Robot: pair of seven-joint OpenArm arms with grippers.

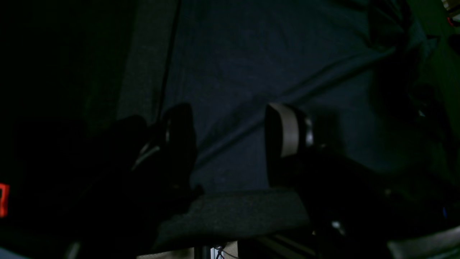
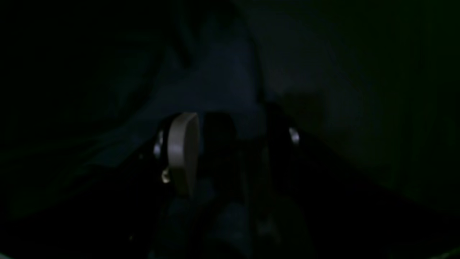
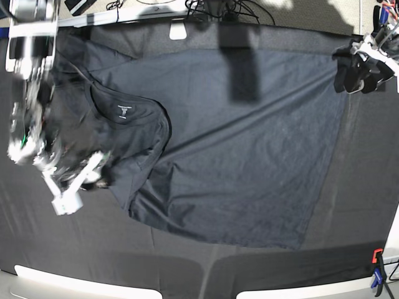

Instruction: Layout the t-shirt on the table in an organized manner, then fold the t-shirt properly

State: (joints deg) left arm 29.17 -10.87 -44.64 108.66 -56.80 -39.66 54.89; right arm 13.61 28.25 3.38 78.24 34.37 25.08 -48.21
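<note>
The dark t-shirt (image 3: 249, 143) lies spread across the table (image 3: 75, 249), its collar with a small white label (image 3: 124, 111) at the left and its hem to the right. The part around the collar is rumpled and lapped over the body. My right gripper (image 3: 98, 173) is blurred at the shirt's left edge below the collar. In the right wrist view its fingers (image 2: 183, 151) stand apart over dim blue fabric (image 2: 222, 90), so the right gripper (image 2: 230, 144) is open. My left gripper (image 3: 350, 76) hangs at the shirt's far right corner. It is open (image 1: 230, 136) above creased fabric (image 1: 251, 64), holding nothing.
Red and blue clamps (image 3: 376, 274) grip the table's near right corner. A pale table edge (image 3: 75, 277) runs along the front. Cables and a white block (image 3: 178, 30) sit at the back edge.
</note>
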